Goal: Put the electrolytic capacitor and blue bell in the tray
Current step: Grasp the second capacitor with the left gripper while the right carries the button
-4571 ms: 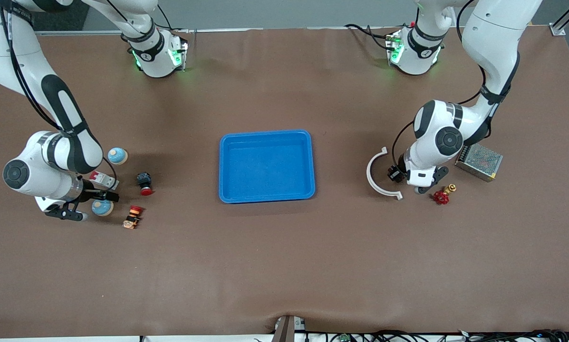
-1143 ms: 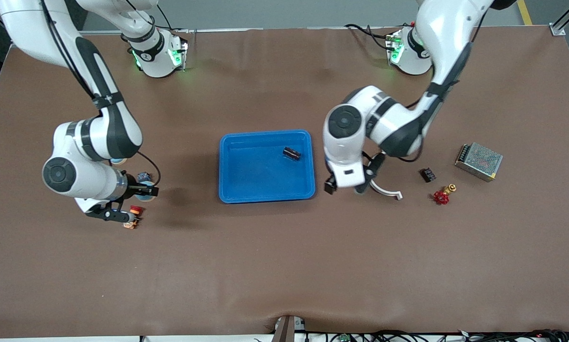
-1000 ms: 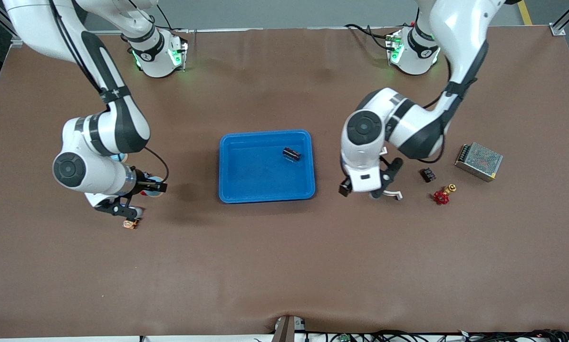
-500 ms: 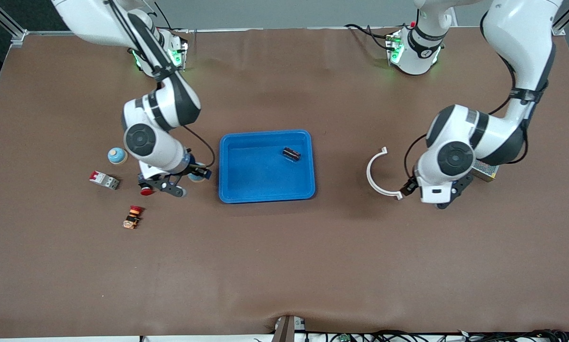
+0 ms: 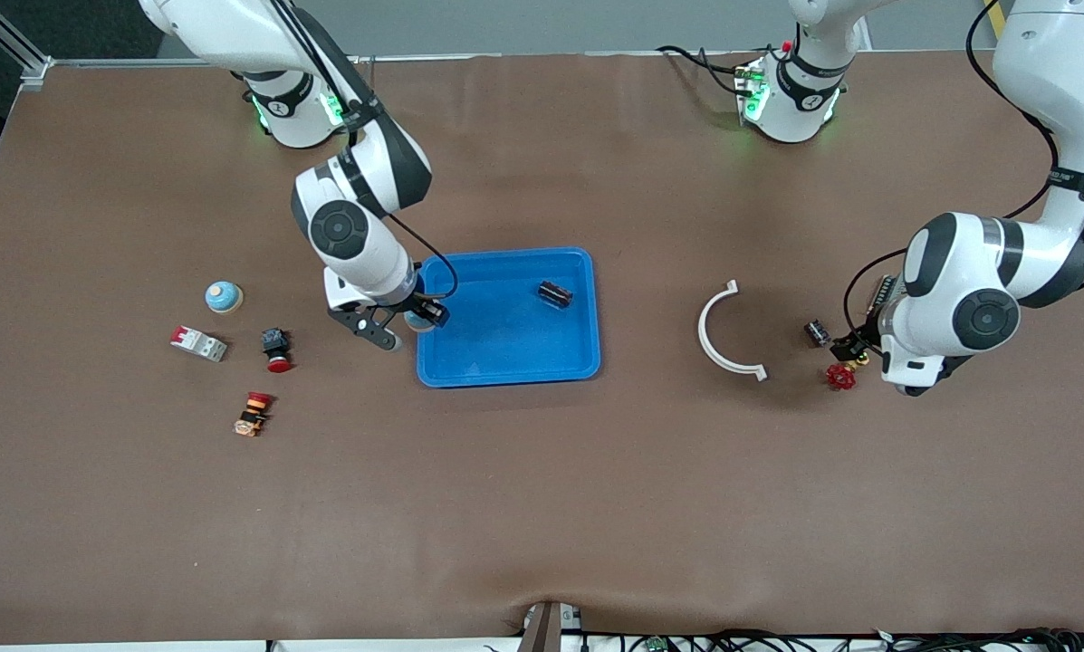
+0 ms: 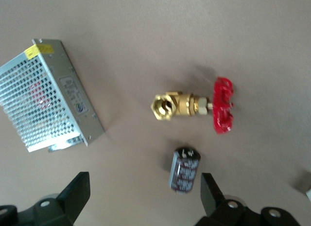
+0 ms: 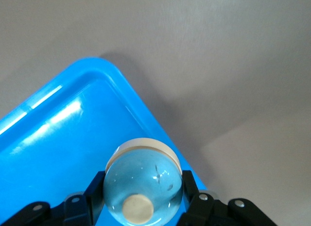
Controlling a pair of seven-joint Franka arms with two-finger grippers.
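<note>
Taking the tray as the centre of the front view's clock face, a second blue bell (image 5: 223, 297) sits on the table out at nine o'clock. A red-and-white breaker (image 5: 198, 343) and a black push button with a red cap (image 5: 275, 349) lie nearer the front camera than that bell. An orange-and-red switch (image 5: 253, 414) lies at about eight.

The right gripper (image 5: 406, 324) hangs over the blue tray's (image 5: 505, 380) nine-o'clock rim. Its fingers are pinching the blue bell (image 7: 143, 184), which is above the rim near a corner of the tray.

One electrolytic capacitor (image 5: 555, 293) already lies inside the tray, toward two o'clock.

Out at three o'clock a white curved piece (image 5: 727, 330) lies on the table. Farther toward the left arm's end come a second capacitor (image 6: 184, 170) and a brass valve with a red handwheel (image 6: 194, 107). A perforated metal power supply (image 6: 48, 95) lies beside them.

The left gripper (image 6: 143, 197) is over this group with its fingers spread wide and nothing between them. The second capacitor lies on the table just beside one fingertip.
</note>
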